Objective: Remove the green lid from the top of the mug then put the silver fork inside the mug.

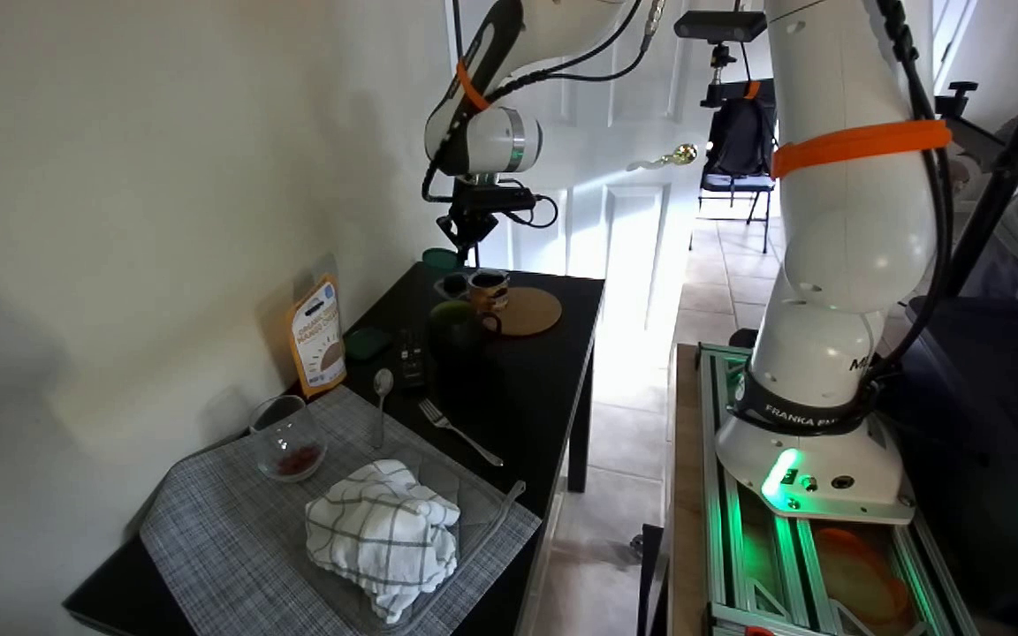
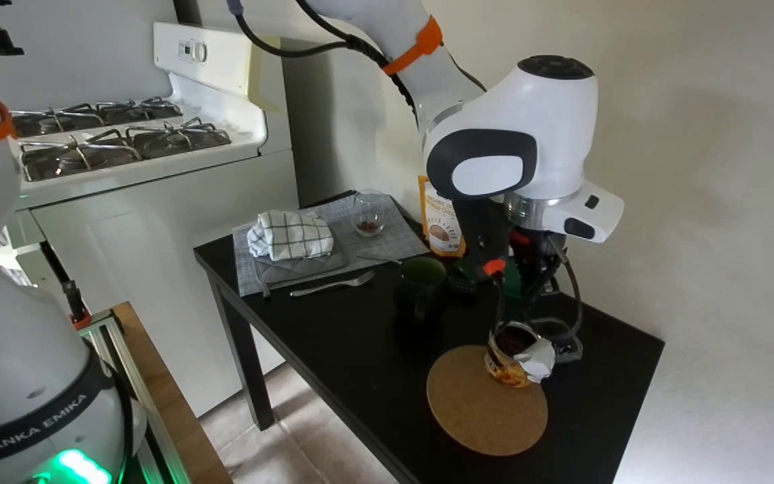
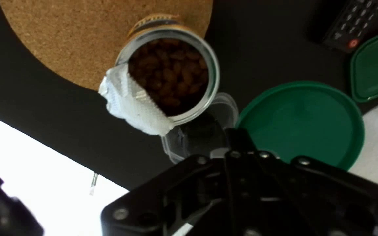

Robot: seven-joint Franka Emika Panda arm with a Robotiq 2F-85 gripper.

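The black two-fingered gripper (image 3: 238, 136) hangs over an end of the black table (image 2: 360, 349), near the wall, its fingers clenched together at the edge of a round, flat, dark green lid (image 3: 302, 121). That lid juts out to the side of the gripper's tips and, as far as I can make out, sits raised off the tabletop. The short, dark, cylindrical mug (image 2: 420, 296) stands upright, apart from the gripper, its top uncovered and its greenish inside showing. Beyond the mug, well apart from the gripper, the silver metal fork (image 1: 460, 431) lies flat on the table, alongside a grey woven placemat (image 1: 235, 512).

Near the gripper and lower than its tips I see an open can (image 2: 504, 372), orange-labelled, holding brown nut-like pieces, with a white-silver foil flap (image 3: 130, 101) at its rim. It stands at the edge of a round tan cork disc (image 2: 484, 417); a clear plastic container (image 3: 223, 108) is just beside it, nearly under the gripper. In the wrist view, past the round lid, are a rectangular green lid (image 3: 377, 65) and a black remote (image 3: 349, 26). Farthest from the gripper, over the placemat, are a white checked cloth (image 1: 385, 530) and a clear glass bowl (image 1: 284, 433) with something red inside.
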